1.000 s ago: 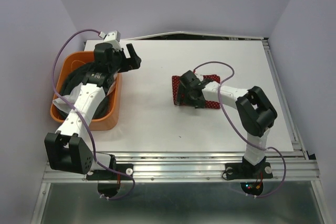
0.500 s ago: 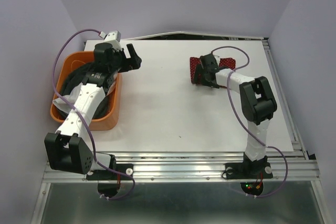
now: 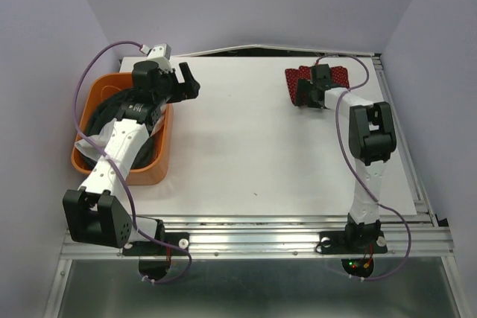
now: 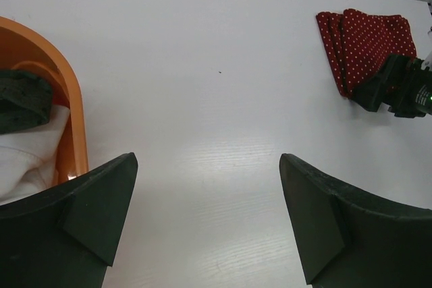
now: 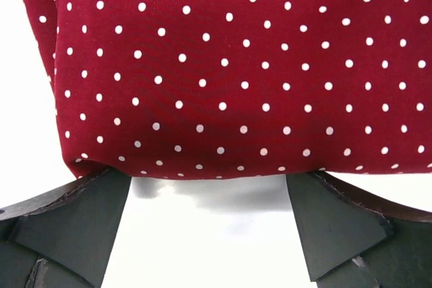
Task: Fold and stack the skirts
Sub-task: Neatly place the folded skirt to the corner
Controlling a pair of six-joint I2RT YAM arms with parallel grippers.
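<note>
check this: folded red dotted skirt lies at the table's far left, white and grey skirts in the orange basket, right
No, far right: the top external view shows the folded red white-dotted cloth skirt there. The white skirt and dark grey skirt are in the orange plastic basket.

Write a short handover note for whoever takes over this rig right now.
Left gripper: open, empty, above the table beside the orange basket.
Right gripper: open, fingertips at the folded red skirt's edge, far right of the table.
White skirt and dark grey skirt lie bunched in the basket.
Done: red skirt folded.
Left: fold the other two, stack all three.
</note>
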